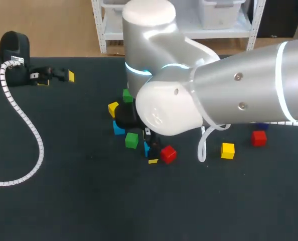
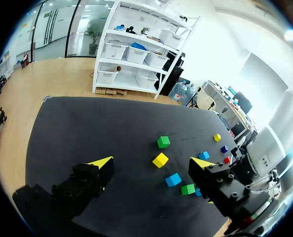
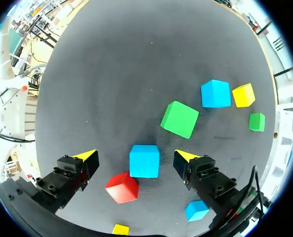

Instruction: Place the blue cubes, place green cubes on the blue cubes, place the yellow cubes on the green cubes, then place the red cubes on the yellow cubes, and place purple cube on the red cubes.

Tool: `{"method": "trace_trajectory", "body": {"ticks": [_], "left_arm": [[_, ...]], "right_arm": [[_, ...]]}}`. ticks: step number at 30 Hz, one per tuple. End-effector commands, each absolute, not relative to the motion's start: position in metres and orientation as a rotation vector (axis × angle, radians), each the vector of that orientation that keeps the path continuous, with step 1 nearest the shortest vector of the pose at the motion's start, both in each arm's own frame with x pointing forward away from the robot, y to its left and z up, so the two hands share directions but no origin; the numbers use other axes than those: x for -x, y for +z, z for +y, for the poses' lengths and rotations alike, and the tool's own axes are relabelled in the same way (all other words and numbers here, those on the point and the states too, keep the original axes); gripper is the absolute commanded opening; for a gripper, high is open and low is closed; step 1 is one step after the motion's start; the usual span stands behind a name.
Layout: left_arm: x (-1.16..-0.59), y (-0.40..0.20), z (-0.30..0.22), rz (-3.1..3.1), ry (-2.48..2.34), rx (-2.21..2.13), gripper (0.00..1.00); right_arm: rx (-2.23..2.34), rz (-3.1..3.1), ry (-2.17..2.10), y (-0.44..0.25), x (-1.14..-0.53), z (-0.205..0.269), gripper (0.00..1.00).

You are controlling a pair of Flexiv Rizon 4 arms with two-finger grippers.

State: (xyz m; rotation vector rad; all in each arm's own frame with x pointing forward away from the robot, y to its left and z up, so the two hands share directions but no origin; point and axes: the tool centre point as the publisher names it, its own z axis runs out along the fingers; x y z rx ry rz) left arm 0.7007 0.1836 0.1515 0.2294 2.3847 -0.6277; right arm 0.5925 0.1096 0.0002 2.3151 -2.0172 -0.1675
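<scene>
Since blue cubes form the bottom layer, my right hand (image 3: 135, 155) hangs with its fingers apart on either side of a blue cube (image 3: 144, 160), touching neither face; I judge it is lined up for a grasp. A red cube (image 3: 122, 187) lies just beside that one, close enough to crowd a finger. Ahead of the hand sits a green cube (image 3: 179, 119), due for the second layer. My left hand (image 2: 152, 163) hangs well apart, fingers spread and empty, probably to leave room. The cubes look smooth, matte and sharp-edged; the worktop (image 3: 136, 59) is a dark, faintly grainy mat.
</scene>
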Motion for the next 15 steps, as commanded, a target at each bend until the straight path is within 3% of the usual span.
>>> {"method": "trace_trajectory", "body": {"ticks": [1,3,5,7,15], "left_arm": [[-0.6999,0.1503,0.1844,2.378,-0.634,-0.230,1.00],[-0.6999,0.1503,0.1844,2.378,-0.634,-0.230,1.00],[-0.6999,0.1503,0.1844,2.378,-0.634,-0.230,1.00],[-0.6999,0.1503,0.1844,2.378,-0.634,-0.230,1.00],[-0.6999,0.1503,0.1844,2.378,-0.634,-0.230,1.00]], "right_arm": [[-2.308,-2.016,-0.170,-0.0053,-0.5959,0.1099,0.88],[-2.304,-2.016,-0.170,-0.0065,-0.5963,0.1090,0.49],[-2.299,-2.018,-0.166,-0.0081,-0.5970,0.1081,0.44],[-2.294,-2.021,-0.166,-0.0097,-0.5978,0.1070,0.32],[-2.287,-2.029,-0.166,-0.0132,-0.5978,0.1049,0.09]]}}
